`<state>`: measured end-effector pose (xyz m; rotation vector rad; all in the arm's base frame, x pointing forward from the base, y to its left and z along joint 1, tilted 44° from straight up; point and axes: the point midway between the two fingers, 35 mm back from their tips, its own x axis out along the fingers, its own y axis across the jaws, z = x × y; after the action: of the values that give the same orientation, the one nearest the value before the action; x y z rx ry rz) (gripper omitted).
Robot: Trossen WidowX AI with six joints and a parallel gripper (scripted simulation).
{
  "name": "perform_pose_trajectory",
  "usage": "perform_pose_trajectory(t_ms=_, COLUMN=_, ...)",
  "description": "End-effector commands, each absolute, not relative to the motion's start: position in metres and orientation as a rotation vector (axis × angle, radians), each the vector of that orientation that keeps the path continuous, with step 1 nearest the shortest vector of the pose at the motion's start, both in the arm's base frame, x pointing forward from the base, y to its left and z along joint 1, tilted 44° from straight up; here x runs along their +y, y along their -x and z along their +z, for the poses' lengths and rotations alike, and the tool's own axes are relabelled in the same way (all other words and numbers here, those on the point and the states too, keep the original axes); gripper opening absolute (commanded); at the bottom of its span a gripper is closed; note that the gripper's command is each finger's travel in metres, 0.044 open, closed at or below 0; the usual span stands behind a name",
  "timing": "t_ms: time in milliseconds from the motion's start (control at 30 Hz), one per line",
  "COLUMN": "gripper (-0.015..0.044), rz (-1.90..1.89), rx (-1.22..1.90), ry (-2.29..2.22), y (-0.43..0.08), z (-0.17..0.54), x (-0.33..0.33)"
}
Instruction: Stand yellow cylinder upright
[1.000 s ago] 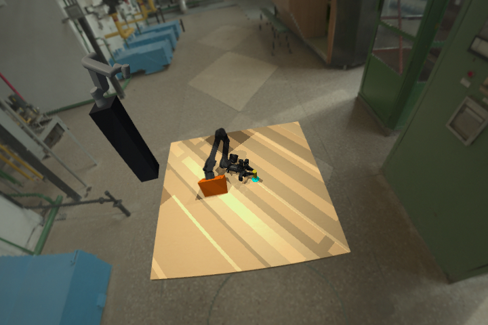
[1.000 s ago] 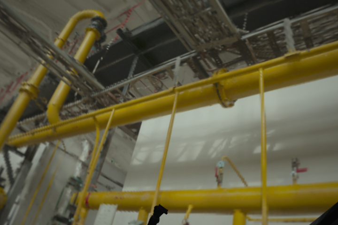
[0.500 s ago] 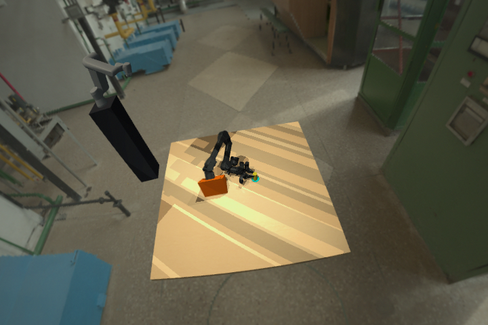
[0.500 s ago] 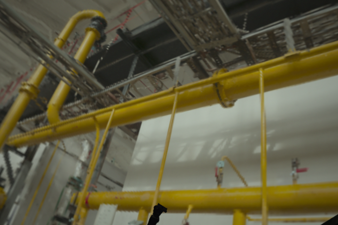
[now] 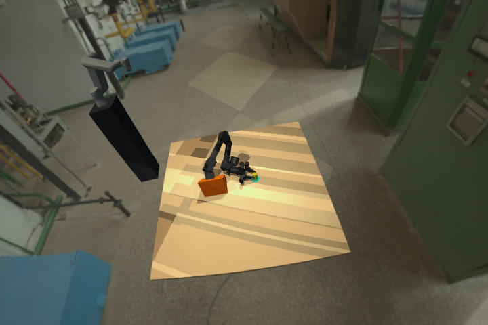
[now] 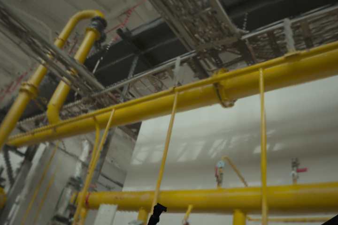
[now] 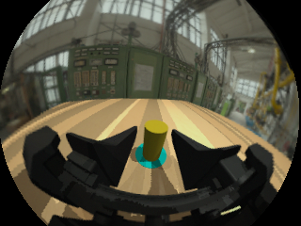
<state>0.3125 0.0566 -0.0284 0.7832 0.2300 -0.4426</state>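
Note:
The yellow tall cylinder [image 5: 255, 176] [image 7: 154, 141] stands upright on the cyan circle [image 5: 256, 180] [image 7: 151, 164]. In the wrist view its base lies within the circle, and cyan shows at its sides and in front. My gripper [image 5: 253, 175] [image 7: 154, 130] is open, low over the table, with one finger on each side of the cylinder. A gap shows between each fingertip and the cylinder in the wrist view. The exterior view shows neither the cylinder nor the circle.
The wooden table top [image 5: 252, 237] carries the arm and an orange block [image 5: 213, 186] at the arm's base. A black pillar [image 5: 125, 141] with a grey arm-like piece on top stands beyond the table's left edge.

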Motion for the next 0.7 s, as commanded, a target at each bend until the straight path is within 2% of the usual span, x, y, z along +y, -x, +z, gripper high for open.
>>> perform_pose_trajectory(t_ms=0, gripper=0.0341, rz=-0.446, rx=0.226, ry=-0.789, y=-0.313, z=-0.028, x=0.056)
perform_pose_trajectory(t_ms=67, gripper=0.0394, rz=-0.446, rx=0.226, ry=-0.789, y=-0.313, z=-0.028, x=0.056)
perform_pose_trajectory(t_ms=100, gripper=0.04, rz=-0.446, rx=0.226, ry=-0.789, y=-0.313, z=-0.028, x=0.056)
perform_pose_trajectory(t_ms=667, gripper=0.04, rz=-0.451, rx=0.221, ry=-0.798, y=-0.314, z=0.014, x=0.017)
